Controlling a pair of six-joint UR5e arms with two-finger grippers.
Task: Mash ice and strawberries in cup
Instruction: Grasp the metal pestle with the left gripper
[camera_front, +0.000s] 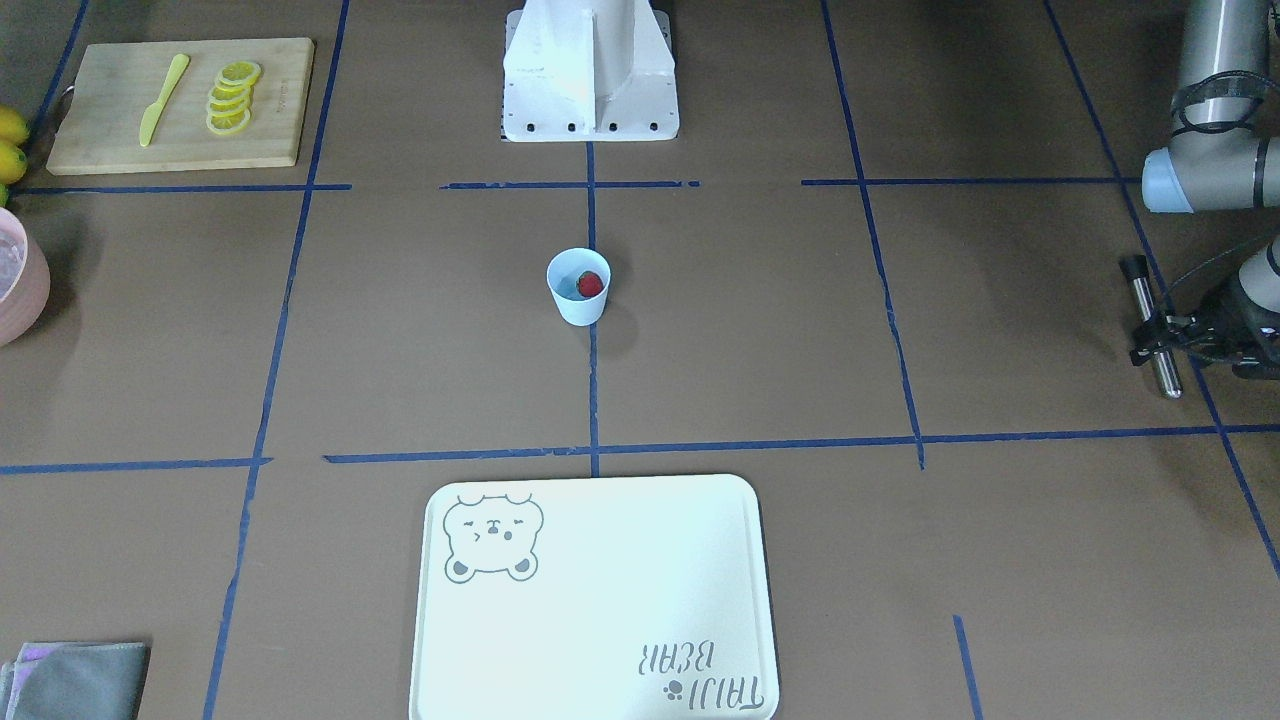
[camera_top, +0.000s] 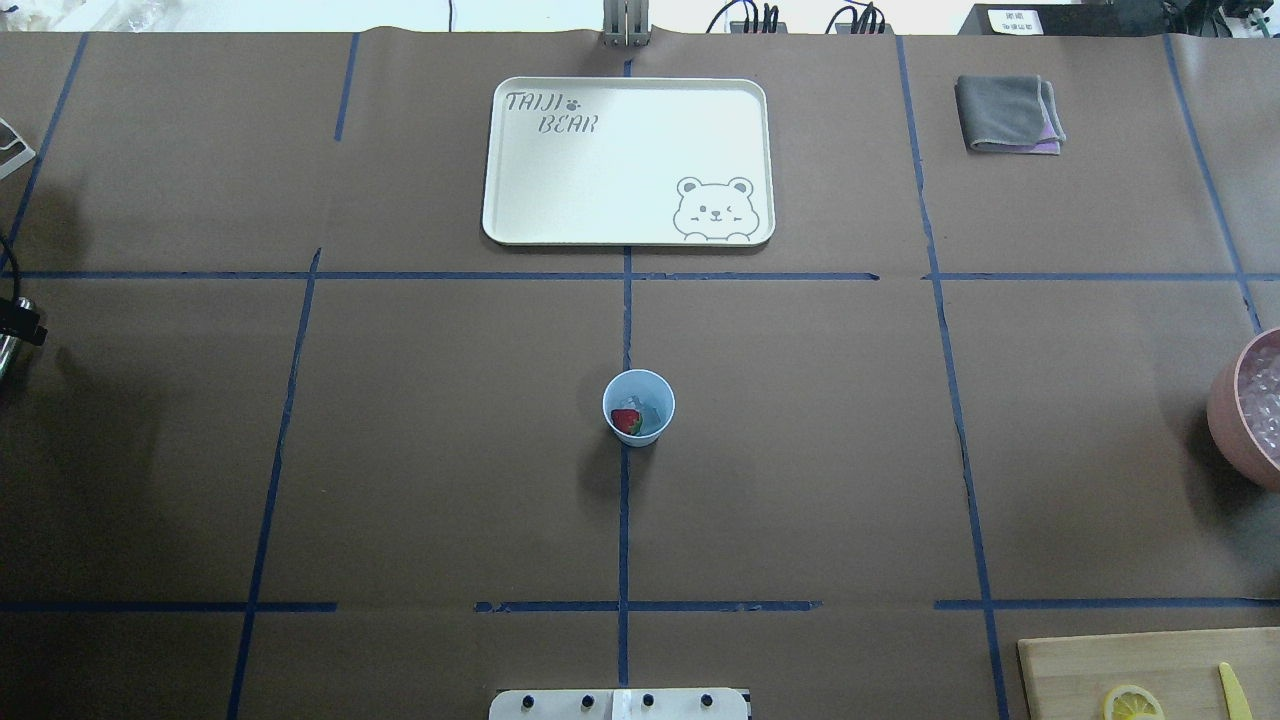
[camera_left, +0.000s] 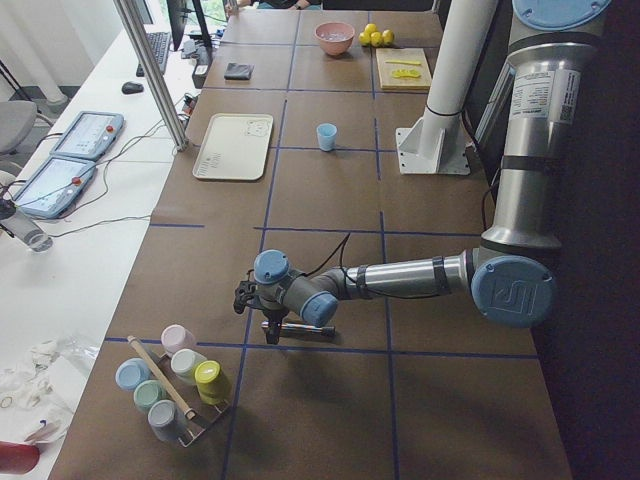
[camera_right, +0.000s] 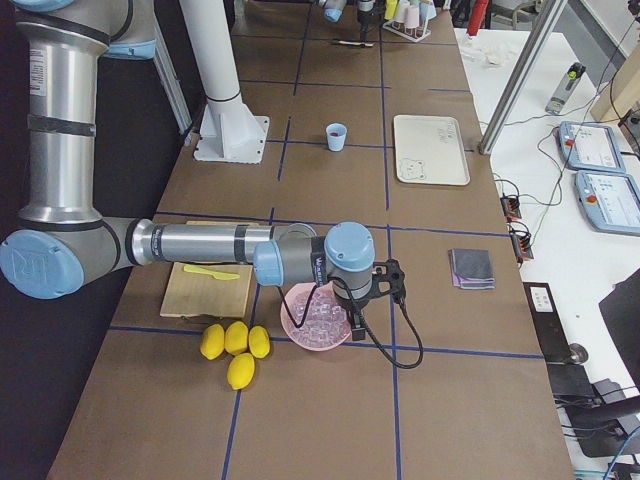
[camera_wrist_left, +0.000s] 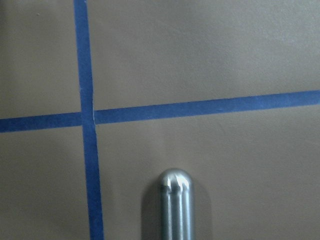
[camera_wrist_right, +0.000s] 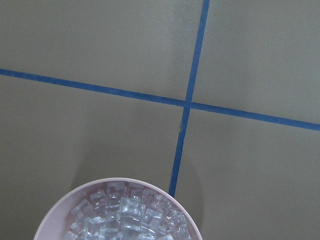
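Out in the middle of the long brown-papered table, right on a blue tape line, stands the small pale blue tapered cup (camera_top: 638, 407), upright. Inside it lies a small red strawberry (camera_top: 626, 421) against the wall on the robot's side, and a few pale translucent ice chunks (camera_top: 653, 409) beside it. Both arms are well away from the cup. Near the table end on the robot's left, the left gripper (camera_front: 1158, 333) has its fingers open just above a slim shiny metal rod with a black cap (camera_front: 1142, 295), lying flat on the paper; the left wrist camera shows the rod's rounded tip just short of a tape crossing. Near the opposite end, the right gripper (camera_right: 358, 320) hangs over the outer rim of a round pink bowl (camera_wrist_right: 55, 212) filled with clear ice cubes (camera_wrist_right: 125, 220), its fingers wide apart. In the corner beside that bowl on the robot's side sit a wooden cutting board (camera_front: 100, 135) with a row of lemon slices (camera_front: 232, 97) and a yellow plastic knife (camera_front: 163, 98). A white rectangular tray with a bear drawing (camera_top: 560, 200) lies at the operators' edge, straight across from the cup, and a folded grey cloth (camera_top: 1005, 113) lies further along that edge.
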